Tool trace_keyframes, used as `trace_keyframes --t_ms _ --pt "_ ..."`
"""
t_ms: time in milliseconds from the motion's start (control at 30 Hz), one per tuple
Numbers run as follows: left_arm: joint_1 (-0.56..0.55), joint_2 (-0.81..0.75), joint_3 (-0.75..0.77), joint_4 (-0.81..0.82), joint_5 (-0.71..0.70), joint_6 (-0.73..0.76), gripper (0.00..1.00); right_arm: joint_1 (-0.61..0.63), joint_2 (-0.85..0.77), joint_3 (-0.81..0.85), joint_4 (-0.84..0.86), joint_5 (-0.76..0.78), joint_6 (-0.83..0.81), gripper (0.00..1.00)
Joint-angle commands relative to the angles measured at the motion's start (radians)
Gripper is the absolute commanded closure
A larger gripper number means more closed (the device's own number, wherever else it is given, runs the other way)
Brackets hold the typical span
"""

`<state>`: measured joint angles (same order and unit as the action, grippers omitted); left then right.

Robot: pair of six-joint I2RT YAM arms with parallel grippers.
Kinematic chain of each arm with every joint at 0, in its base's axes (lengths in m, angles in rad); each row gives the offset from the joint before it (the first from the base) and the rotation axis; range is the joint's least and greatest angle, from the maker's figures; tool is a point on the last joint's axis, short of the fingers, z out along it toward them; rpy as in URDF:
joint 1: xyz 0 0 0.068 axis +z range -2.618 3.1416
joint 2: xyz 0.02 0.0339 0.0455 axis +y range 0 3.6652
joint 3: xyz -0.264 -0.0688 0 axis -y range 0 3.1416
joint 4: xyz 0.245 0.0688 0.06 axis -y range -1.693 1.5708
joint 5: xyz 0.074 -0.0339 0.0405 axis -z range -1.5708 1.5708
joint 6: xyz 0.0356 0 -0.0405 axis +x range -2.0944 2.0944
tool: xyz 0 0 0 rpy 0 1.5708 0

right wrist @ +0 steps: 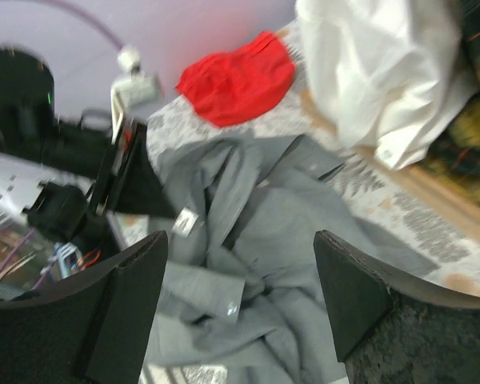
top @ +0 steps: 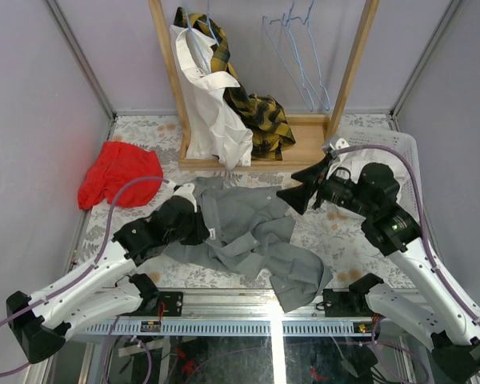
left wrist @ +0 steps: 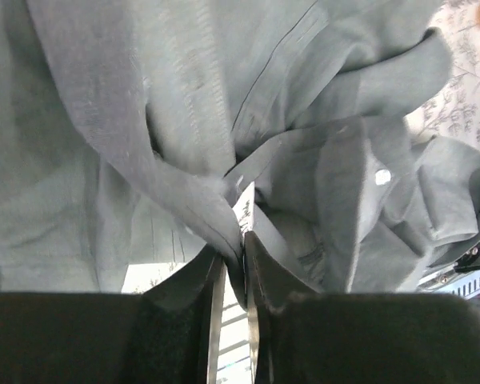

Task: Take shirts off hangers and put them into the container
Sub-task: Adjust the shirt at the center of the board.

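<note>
A grey shirt [top: 256, 236] lies crumpled on the floral-patterned counter [top: 336, 232], spread between the two arms and off its hanger. The left claw [left wrist: 244, 220] is at the shirt's left edge. In the left wrist view its fingers are nearly shut on a fold of the grey cloth, beside a small white label. The right claw [top: 294, 190] hovers over the shirt's upper right edge with its jaws wide apart and nothing between them. Behind that arm, at the right rear of the counter, stands the white mesh basket [top: 404, 148], largely hidden by the arm. On the wooden rack [top: 348, 64] at the back, a white shirt [top: 212, 104] and a yellow-and-black plaid shirt [top: 260, 112] hang bunched at the left end. Bare light-blue wire hangers [top: 300, 56] dangle toward the right end. A red cloth [top: 116, 172] sits on the counter at the left, apart from the grey shirt.
</note>
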<state>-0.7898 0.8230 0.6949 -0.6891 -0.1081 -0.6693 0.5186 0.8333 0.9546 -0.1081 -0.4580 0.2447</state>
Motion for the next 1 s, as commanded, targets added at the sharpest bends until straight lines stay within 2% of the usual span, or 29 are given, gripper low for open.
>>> trace_keyframes --t_ms 0,33,200,300,467,600,633,667,767,833,900,967 --pt "0.006 0.042 0.166 0.034 -0.039 0.202 0.97 0.002 -0.045 -0.081 0.051 -0.192 0.034 0.2" --pt "0.006 0.056 0.209 0.018 -0.033 0.25 1.0 0.002 -0.059 -0.101 0.053 -0.208 0.026 0.2" --pt "0.006 0.149 0.476 -0.105 0.093 0.502 1.0 0.002 -0.106 -0.201 0.046 -0.243 -0.083 0.18" --pt "-0.008 0.222 0.696 -0.211 0.242 0.639 1.0 0.002 -0.122 -0.231 0.022 -0.231 -0.169 0.18" --pt "-0.104 0.31 1.049 -0.305 0.529 0.751 1.0 0.002 -0.147 -0.244 0.03 -0.23 -0.248 0.18" --pt "-0.168 0.34 1.175 -0.327 0.755 0.81 1.0 0.002 -0.185 -0.272 0.067 -0.24 -0.269 0.17" --pt "-0.168 0.338 1.166 -0.339 0.757 0.831 1.0 0.001 -0.193 -0.28 0.074 -0.24 -0.271 0.17" --pt "-0.167 0.334 1.144 -0.357 0.688 0.846 1.0 0.002 -0.198 -0.289 0.077 -0.236 -0.27 0.17" --pt "-0.169 0.337 1.002 -0.425 0.249 0.809 1.0 0.001 -0.213 -0.306 0.064 -0.211 -0.269 0.17" --pt "-0.166 0.333 0.885 -0.437 0.031 0.747 1.0 0.002 -0.22 -0.313 0.054 -0.209 -0.272 0.17" --pt "-0.147 0.313 0.766 -0.427 -0.075 0.693 1.0 0.001 -0.219 -0.315 0.046 -0.229 -0.276 0.17" --pt "-0.12 0.277 0.647 -0.402 -0.112 0.647 1.0 0.003 -0.21 -0.312 0.042 -0.27 -0.275 0.17"
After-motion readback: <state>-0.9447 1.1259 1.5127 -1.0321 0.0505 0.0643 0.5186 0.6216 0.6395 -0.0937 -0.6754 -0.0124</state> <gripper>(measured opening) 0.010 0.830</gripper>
